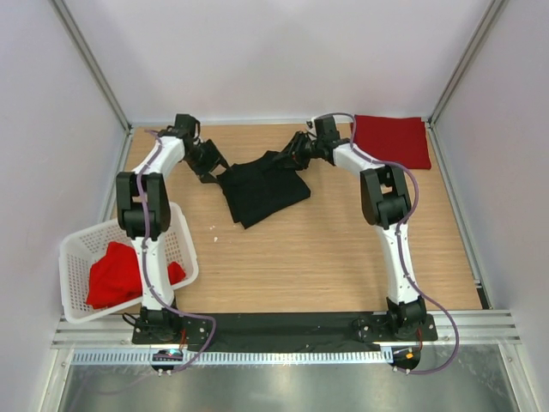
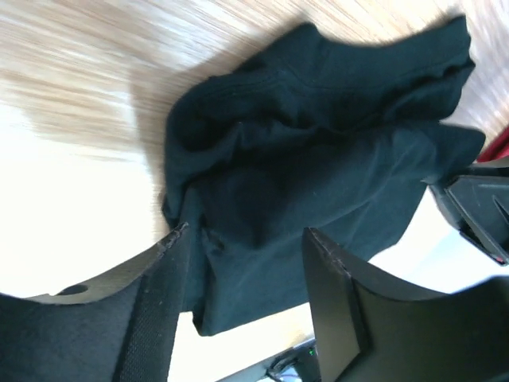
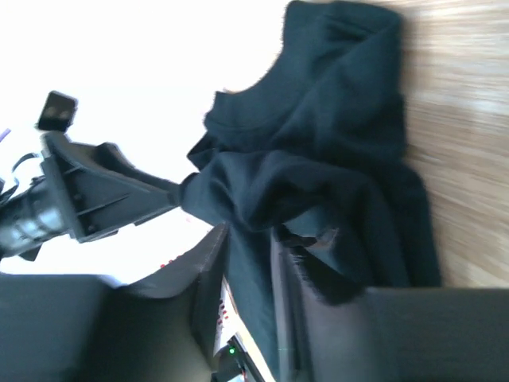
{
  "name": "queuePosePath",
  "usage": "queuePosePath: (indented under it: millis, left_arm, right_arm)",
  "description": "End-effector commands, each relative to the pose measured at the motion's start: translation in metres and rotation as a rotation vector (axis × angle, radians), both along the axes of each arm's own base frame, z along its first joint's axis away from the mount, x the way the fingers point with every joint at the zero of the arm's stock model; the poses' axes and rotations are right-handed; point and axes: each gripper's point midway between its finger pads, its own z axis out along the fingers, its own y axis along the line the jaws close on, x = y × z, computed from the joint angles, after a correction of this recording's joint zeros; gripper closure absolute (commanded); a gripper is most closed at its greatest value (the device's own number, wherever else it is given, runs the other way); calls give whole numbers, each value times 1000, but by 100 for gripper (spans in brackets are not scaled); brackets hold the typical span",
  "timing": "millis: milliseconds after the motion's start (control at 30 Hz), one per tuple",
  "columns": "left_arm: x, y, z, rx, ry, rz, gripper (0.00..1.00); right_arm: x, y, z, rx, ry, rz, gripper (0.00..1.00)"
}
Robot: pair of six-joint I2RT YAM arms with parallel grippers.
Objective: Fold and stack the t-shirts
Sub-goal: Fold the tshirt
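Black t-shirt (image 1: pixel 262 190) lies rumpled mid-table toward the far side, btwn both arms. Left gripper (image 2: pixel 245 232) is spread wide, holding nothing. Right gripper (image 3: pixel 248 235) is barely parted w/ cloth in the gap; can't tell if it's pinched. Risk: fabric snags on the right fingers during pull-back and drags the fold open, or bunched layers set a crooked fold. Neckline seems to face the far edge; long axis approx diagonal, far-right to near-left.
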Motion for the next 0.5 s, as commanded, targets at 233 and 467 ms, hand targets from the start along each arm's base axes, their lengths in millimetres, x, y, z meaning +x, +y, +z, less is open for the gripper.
queuePosePath:
  millis: [233,467]
  left_arm:
    - [-20,9,95,177,-209,-17,39]
    - [-56,-64,66,113,-147,-171,50]
  right_arm:
    - [-13,-46,80,-257,-208,74,45]
    - [-54,-52,48,-456,-181,178,50]
